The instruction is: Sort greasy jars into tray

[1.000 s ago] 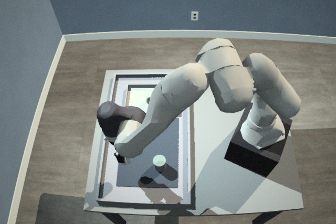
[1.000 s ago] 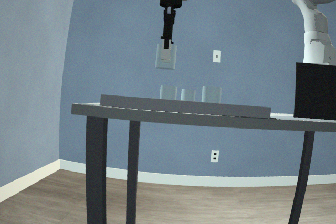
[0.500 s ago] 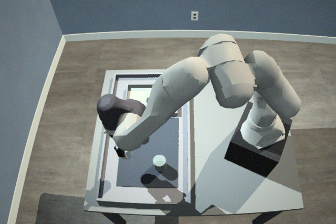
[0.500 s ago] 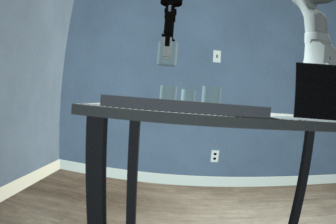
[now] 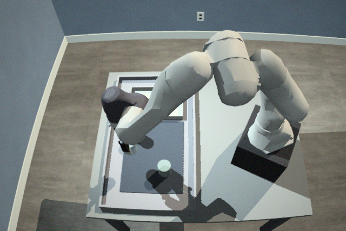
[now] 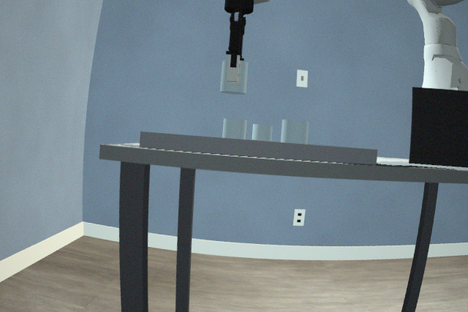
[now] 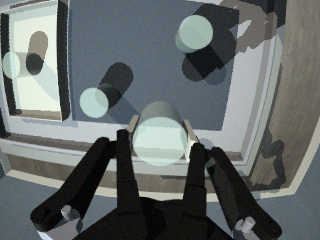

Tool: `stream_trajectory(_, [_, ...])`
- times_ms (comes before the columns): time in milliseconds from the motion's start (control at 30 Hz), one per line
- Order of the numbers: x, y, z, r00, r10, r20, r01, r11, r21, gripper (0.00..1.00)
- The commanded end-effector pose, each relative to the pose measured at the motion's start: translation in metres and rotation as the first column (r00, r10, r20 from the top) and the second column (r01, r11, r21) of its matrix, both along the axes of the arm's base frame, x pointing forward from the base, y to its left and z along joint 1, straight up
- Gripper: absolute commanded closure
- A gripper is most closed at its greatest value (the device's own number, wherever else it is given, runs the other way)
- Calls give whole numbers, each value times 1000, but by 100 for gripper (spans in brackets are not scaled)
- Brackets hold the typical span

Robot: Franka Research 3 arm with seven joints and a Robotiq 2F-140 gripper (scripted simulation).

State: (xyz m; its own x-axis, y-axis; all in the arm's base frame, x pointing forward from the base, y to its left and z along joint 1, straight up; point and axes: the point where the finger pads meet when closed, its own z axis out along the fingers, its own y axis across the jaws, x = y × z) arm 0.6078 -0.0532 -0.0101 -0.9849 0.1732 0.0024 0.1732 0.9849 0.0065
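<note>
My gripper is shut on a glass jar and holds it mouth down, high above the left edge of the dark grey drying mat. A second jar stands on the mat. A third jar stands on the mat close to the tray. A fourth jar stands in the pale tray beside the mat. The side view shows three jars standing on the table. My arm hides two of them in the overhead view.
Mat and tray lie in a framed panel on the steel table. My arm's black pedestal stands at the table's right side. My arm reaches across the tray.
</note>
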Motion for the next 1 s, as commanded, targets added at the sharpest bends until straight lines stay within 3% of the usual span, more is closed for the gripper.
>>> stream_trajectory(0, [0,-11,2,1000,31,6,-31,1000,-1,100])
stream_trajectory(967, [-10,-93,1,1000,31,6,-31,1000,-1,100])
